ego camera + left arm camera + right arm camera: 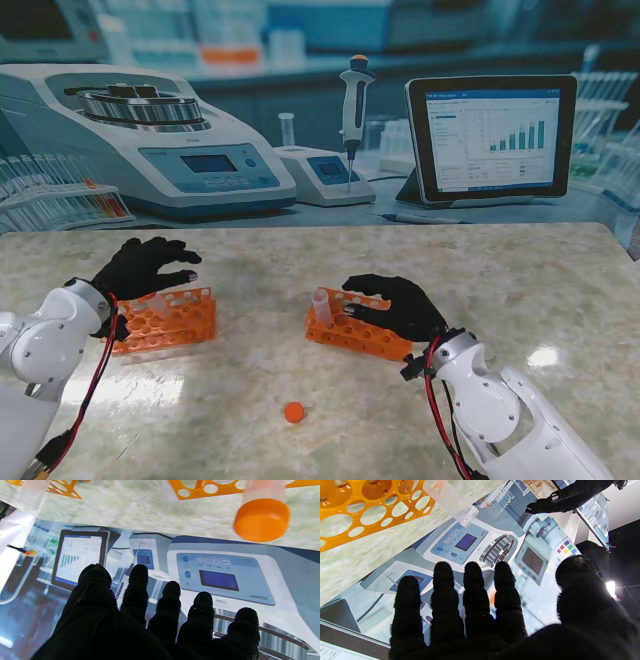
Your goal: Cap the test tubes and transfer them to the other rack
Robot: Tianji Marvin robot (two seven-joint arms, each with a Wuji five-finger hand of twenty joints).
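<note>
From the stand, the left hand (pixel 140 268) hovers over the left rack (pixel 165 322), fingers spread, holding nothing. The right hand (pixel 398 305) rests over the right rack (pixel 355 328) beside an uncapped tube (pixel 322 307). A cap (pixel 293 411) lies on the surface (pixel 300 260), nearer to me.

The left wrist view shows a capped tube (pixel 262 512) and open fingers (pixel 136 590).

In the right wrist view, the fingers (pixel 473 590) are apart and empty.

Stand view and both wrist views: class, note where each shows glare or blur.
Stand view: glare patches on the table, otherwise sharp. Left wrist view: the orange cap close to the lens looks soft. Right wrist view: a bright lamp flare beside the dark right hand.
</note>
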